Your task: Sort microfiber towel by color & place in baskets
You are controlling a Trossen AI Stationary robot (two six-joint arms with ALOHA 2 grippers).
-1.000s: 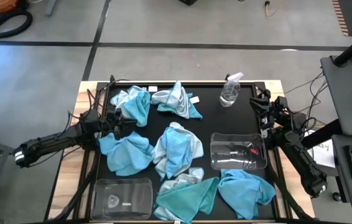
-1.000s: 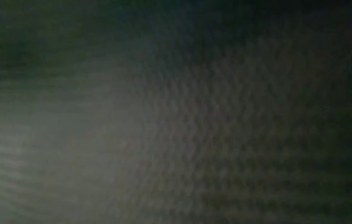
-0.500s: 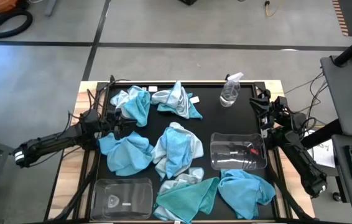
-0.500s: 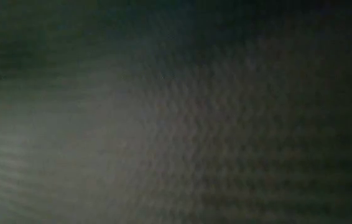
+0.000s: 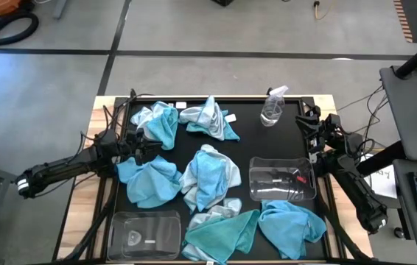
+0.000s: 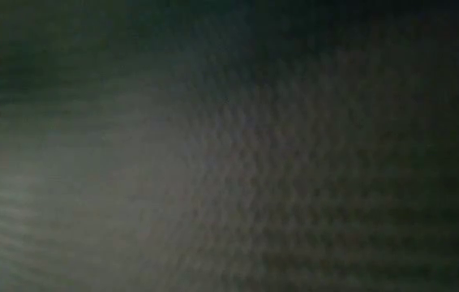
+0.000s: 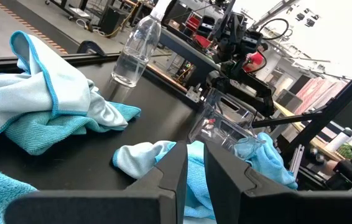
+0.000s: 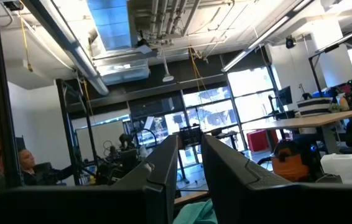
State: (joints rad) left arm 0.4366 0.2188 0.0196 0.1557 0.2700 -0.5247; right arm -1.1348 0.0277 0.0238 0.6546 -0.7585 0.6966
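Towels: I count six or seven crumpled heaps of microfiber towels (image 5: 210,175) spread over the black table (image 5: 267,143), none sorted yet. Bright sky-blue ones lie at left-centre (image 5: 149,182) and at the near right (image 5: 291,227); a teal one (image 5: 222,234) lies at the near edge; paler whitish-blue cloth is mixed into the heaps at the far left (image 5: 155,122), far centre (image 5: 208,118) and middle.

Handling: I judge them light, soft and limp, not fragile. They will drape and drag, and a neighbour may come up with them. I would pinch a raised fold or peak, not a flat edge.

Right basket: the clear bin (image 5: 282,179) sits at the right of the table, with no towel in it that I can see; only dark and red marks show through it, which I can't identify.

Left basket: the clear bin (image 5: 145,234) at the near left corner also holds no towel.

Spray bottle: the clear bottle (image 5: 273,107) stands upright at the far right, apart from the cloths.

Left gripper (image 7: 191,163): low at the table's left edge, just beside the far-left heap; fingers nearly together, a thin gap, holding nothing.

Right gripper (image 8: 189,154): parked at the right edge, pointed out into the room; fingers narrow, empty.

Low camera: dark blur, of no use to me.
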